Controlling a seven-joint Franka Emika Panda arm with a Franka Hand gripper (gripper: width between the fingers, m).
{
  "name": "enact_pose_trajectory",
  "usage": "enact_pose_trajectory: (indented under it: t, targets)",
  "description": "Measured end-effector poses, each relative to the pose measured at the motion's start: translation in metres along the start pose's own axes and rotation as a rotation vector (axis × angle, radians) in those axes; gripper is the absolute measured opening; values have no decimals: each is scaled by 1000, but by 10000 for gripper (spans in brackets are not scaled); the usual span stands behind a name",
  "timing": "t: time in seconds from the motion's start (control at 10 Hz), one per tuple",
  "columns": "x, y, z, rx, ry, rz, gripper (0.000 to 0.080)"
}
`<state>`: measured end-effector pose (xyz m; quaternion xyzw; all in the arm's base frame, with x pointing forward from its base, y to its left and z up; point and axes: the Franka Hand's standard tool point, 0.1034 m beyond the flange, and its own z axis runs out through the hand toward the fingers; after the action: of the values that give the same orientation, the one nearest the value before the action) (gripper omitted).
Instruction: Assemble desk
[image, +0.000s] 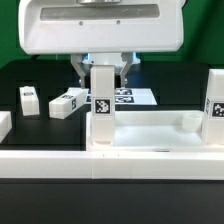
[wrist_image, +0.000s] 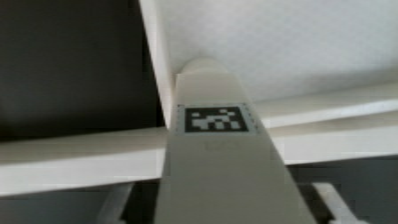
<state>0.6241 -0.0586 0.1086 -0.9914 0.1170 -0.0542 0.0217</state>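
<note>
My gripper (image: 100, 68) is shut on the top of a white square leg (image: 101, 108), which stands upright with its tag facing the camera. The leg's foot is at the near corner of the white rimmed tabletop (image: 150, 132), towards the exterior view's left; I cannot tell whether it is seated in the socket. A second leg (image: 215, 105) stands upright at the tabletop's corner on the exterior view's right. In the wrist view the held leg (wrist_image: 222, 150) runs down to the tabletop (wrist_image: 285, 50), with my fingers (wrist_image: 130, 205) on either side of it.
Two loose tagged legs (image: 29, 100) (image: 66, 103) lie on the black table at the exterior view's left, with another white part (image: 4, 125) at the edge. The marker board (image: 132, 97) lies behind the tabletop. A long white rail (image: 110, 165) runs along the front.
</note>
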Motion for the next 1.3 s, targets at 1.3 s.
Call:
enact_pose_trajectory:
  t: [1.3]
  targets:
    - [-1, 2, 1, 16, -9, 765, 290]
